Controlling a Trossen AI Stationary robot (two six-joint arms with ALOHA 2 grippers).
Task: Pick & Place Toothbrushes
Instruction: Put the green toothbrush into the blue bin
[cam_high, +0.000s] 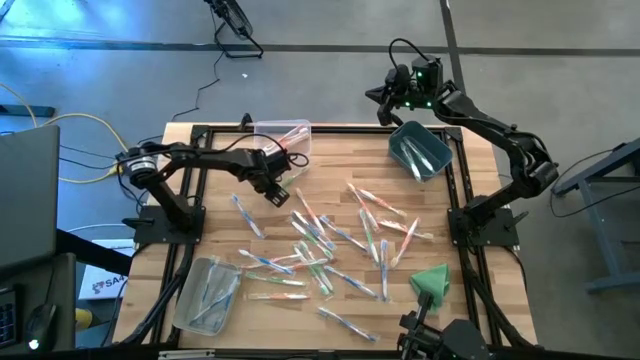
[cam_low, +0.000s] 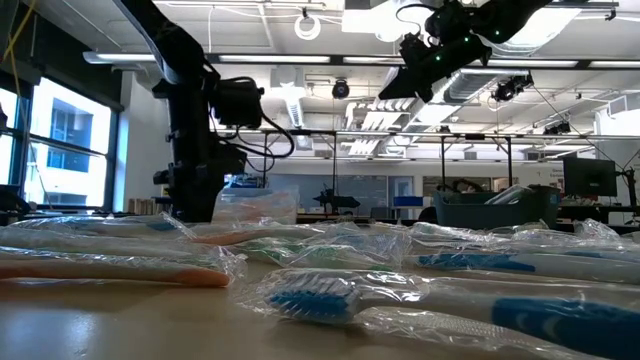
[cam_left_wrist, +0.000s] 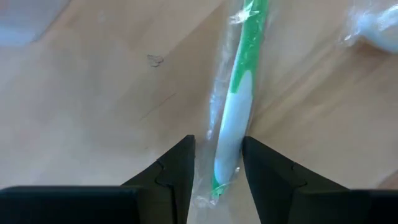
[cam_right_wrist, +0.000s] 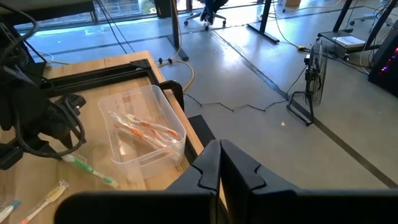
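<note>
Our left gripper (cam_left_wrist: 216, 171) was about to grip a green toothbrush (cam_left_wrist: 235, 102) by its white handle, left of centre in the high view. We judged it light, stiff and slippery in its wrapper, best pinched mid-handle. The right gripper (cam_right_wrist: 219, 163) was closed, empty.

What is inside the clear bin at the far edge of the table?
The clear bin holds a few wrapped toothbrushes with orange handles, lying along its floor. How many cannot be counted, since they overlap and the wrappers blur them.
</note>
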